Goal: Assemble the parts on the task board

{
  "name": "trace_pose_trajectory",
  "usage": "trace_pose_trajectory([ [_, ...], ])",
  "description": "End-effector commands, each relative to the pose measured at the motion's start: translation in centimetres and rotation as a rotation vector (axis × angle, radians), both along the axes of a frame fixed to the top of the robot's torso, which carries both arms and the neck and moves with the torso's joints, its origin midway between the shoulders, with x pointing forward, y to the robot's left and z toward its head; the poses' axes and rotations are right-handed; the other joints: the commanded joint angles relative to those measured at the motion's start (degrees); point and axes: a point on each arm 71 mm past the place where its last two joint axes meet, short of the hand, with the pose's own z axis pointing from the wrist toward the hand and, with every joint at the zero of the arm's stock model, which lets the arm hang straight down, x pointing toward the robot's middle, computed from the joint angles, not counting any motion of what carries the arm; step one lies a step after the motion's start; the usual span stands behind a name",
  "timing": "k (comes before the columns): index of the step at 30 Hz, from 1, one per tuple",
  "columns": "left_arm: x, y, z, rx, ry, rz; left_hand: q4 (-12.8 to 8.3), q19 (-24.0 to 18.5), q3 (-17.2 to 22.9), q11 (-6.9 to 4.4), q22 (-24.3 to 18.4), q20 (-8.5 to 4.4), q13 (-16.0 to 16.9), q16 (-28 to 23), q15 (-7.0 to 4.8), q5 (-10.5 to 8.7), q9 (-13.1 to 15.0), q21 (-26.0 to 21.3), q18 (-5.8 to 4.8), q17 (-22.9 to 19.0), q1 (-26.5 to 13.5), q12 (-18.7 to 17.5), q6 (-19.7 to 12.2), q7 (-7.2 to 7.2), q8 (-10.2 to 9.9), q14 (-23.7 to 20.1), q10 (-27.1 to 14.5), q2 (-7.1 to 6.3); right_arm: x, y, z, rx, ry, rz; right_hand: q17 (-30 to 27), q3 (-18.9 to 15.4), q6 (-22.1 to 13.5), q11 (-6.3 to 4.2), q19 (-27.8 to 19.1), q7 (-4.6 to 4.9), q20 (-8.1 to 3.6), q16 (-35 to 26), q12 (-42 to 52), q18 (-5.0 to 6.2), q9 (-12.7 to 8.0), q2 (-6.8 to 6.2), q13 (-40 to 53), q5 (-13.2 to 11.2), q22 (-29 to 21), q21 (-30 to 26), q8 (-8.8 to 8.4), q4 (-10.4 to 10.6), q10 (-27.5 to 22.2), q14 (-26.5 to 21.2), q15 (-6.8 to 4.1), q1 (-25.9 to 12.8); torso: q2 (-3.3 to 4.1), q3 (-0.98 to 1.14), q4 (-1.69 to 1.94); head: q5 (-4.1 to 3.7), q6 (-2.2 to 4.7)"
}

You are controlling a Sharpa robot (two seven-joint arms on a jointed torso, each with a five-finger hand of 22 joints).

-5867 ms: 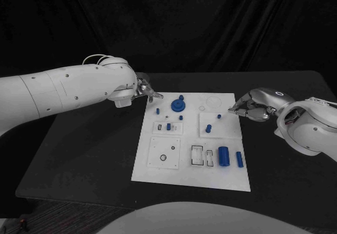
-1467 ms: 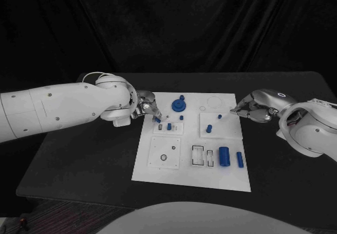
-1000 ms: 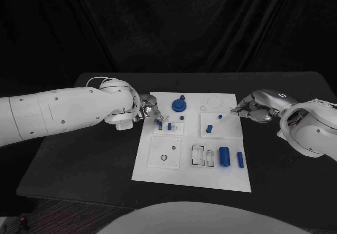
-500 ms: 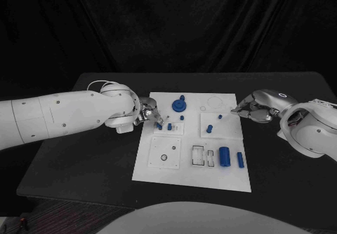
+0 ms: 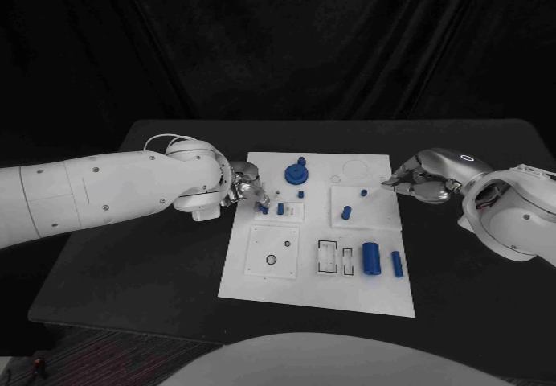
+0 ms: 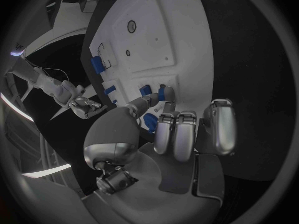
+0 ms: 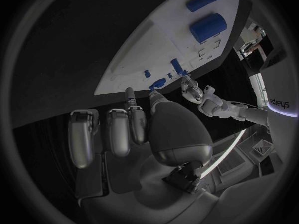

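The task is judged to be at an early to middle stage. The task board (image 5: 319, 297) lies in the middle of the bench (image 5: 139, 265), with blue parts both seated and loose on it.

At the left, the left robot hand (image 5: 246, 193) is held over the far left edge of the board. A small blue peg (image 6: 168, 95) is pinched between its fingertips, directly above the small slotted block (image 5: 278, 211); whether the peg has entered a slot cannot be told. Another blue peg (image 5: 280, 208) is seen standing in that block. Near of it, the square plate with a round hole (image 5: 271, 251) is seen without a part in it.

In the middle, the blue gear (image 5: 296, 171) is seated at the far end of the board. The rectangular recesses (image 5: 336, 257) appear unfilled.

Further right, a short blue pin (image 5: 345, 213) is seen on the right square plate. The large blue cylinder (image 5: 369, 257) and the slim blue cylinder (image 5: 396, 264) lie loose on the near right area and are judged still to be fitted.

At the right, the right robot hand (image 5: 417, 183) is held at the far right edge of the board, fingers curled together, nothing seen in them.
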Motion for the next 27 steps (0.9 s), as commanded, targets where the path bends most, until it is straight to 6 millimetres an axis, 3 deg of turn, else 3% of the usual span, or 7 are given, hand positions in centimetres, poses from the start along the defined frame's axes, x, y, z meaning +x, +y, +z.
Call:
trace_pose_trajectory([
  [1, -0.32, -0.02, -0.49, 0.007, 0.021, -0.007, -0.57, 0.19, 0.85, -0.45, 10.86, -0.20, 15.07, 0.15, -0.49, 0.24, 0.06, -0.07, 0.55, 15.09, 0.02, 0.16, -0.01, -0.29, 0.20, 6.05, 6.07, 0.78, -0.05, -0.08, -0.11, -0.005, 0.004, -0.006, 3.52, -0.21, 0.38, 0.33, 5.02, -0.15, 0.40, -0.26, -0.28, -0.05, -0.09, 0.12, -0.16, 0.28, 14.56, -0.27, -0.30, 0.06, 0.05, 3.97, 0.39, 0.67, 0.01, 0.03, -0.01, 0.06, -0.01],
  [17, -0.51, 0.04, -0.65, 0.008, 0.028, -0.010, -0.73, 0.09, 1.03, -0.44, 10.82, -0.21, 15.07, 0.15, -0.49, 0.38, 0.12, -0.19, 0.58, 15.09, 0.04, 0.16, -0.11, -0.26, 0.21, 6.05, 6.07, 0.82, -0.06, -0.11, -0.18, -0.006, 0.006, -0.007, 3.52, -0.21, 0.38, 0.33, 5.02, -0.15, 0.40, -0.26, -0.28, -0.05, -0.09, 0.12, -0.16, 0.28, 14.56, -0.27, -0.30, 0.06, 0.05, 3.97, 0.39, 0.67, 0.01, 0.06, -0.04, 0.12, -0.01],
  [19, -0.49, -0.02, -0.66, 0.007, 0.028, -0.011, -0.60, 0.00, 0.91, -0.35, 10.78, -0.19, 15.07, 0.15, -0.44, -0.60, 0.17, -0.30, 0.60, 15.09, -0.32, 0.16, -0.32, -0.16, 0.17, 6.05, 6.07, 0.84, -0.05, -0.08, -0.19, -0.006, 0.006, -0.007, 3.52, -0.21, 0.38, 0.33, 5.02, -0.15, 0.40, -0.26, -0.28, -0.05, -0.09, 0.12, -0.16, 0.28, 14.56, -0.27, -0.30, 0.06, 0.05, 3.97, 0.39, 0.67, 0.01, 0.07, -0.04, 0.20, -0.01],
  [20, -0.49, -0.04, -0.66, 0.006, 0.028, -0.011, 0.56, -0.16, -0.27, -0.13, 10.72, 0.03, 15.07, 0.15, -0.39, -6.07, -0.18, -0.50, 0.58, 15.09, -1.50, 0.16, -0.72, -0.17, -0.32, 6.05, 6.07, 1.18, -0.05, -0.07, -0.19, -0.006, 0.006, -0.006, 3.52, -0.21, 0.38, 0.33, 5.02, -0.15, 0.40, -0.26, -0.28, -0.05, -0.09, 0.12, -0.16, 0.28, 14.56, -0.27, -0.30, 0.06, 0.05, 3.97, 0.39, 0.67, 0.00, 0.08, -0.04, 0.14, -0.01],
  [23, -0.46, -0.12, -0.68, 0.006, 0.028, -0.013, 5.25, -0.49, -6.20, 0.69, 10.60, 0.42, 15.07, 0.15, 0.43, -16.75, -3.51, -0.92, 0.66, 15.09, -5.26, 0.16, -1.39, 1.08, -3.42, 6.05, 6.07, 0.90, -0.05, -0.06, -0.20, -0.006, 0.007, -0.006, 3.52, -0.21, 0.38, 0.33, 5.02, -0.15, 0.40, -0.26, -0.28, -0.05, -0.10, 0.12, -0.17, 0.28, 14.56, -0.27, -0.30, 0.06, 0.04, 3.97, 0.39, 0.67, 0.02, 0.04, -0.07, 0.14, -0.01],
  [24, -0.46, -0.13, -0.69, 0.007, 0.028, -0.013, 5.80, -0.52, -6.94, 0.82, 10.59, 0.53, 15.07, 0.15, 0.51, -17.47, -3.98, -0.95, 0.65, 15.09, -5.61, 0.16, -1.44, 1.20, -3.80, 6.05, 6.07, 0.79, -0.05, -0.06, -0.21, -0.007, 0.007, -0.006, 3.41, -0.22, 0.40, 0.33, 5.00, -0.15, 0.41, -0.31, -0.38, -0.04, -0.11, 0.14, -0.27, 0.28, 14.55, -0.30, -0.32, 0.07, 0.02, 3.95, 0.38, 0.70, 0.04, 0.04, -0.07, 0.15, -0.01],
  [27, -0.42, -0.14, -0.71, 0.007, 0.029, -0.014, 10.42, -0.81, -13.43, 1.52, 10.48, 0.97, 15.07, 0.15, 1.07, -20.60, -6.87, -1.31, 0.74, 15.09, -9.87, 0.16, -1.84, 1.93, -6.18, 6.05, 6.07, -1.47, -0.05, -0.07, -0.22, -0.007, 0.008, -0.006, 3.49, -0.22, 0.40, 0.33, 5.02, -0.15, 0.40, -0.28, -0.40, -0.05, -0.11, 0.14, -0.28, 0.29, 14.56, -0.26, -0.32, 0.06, 0.02, 3.96, 0.38, 0.71, 0.04, 0.04, -0.05, 0.17, -0.01],
])
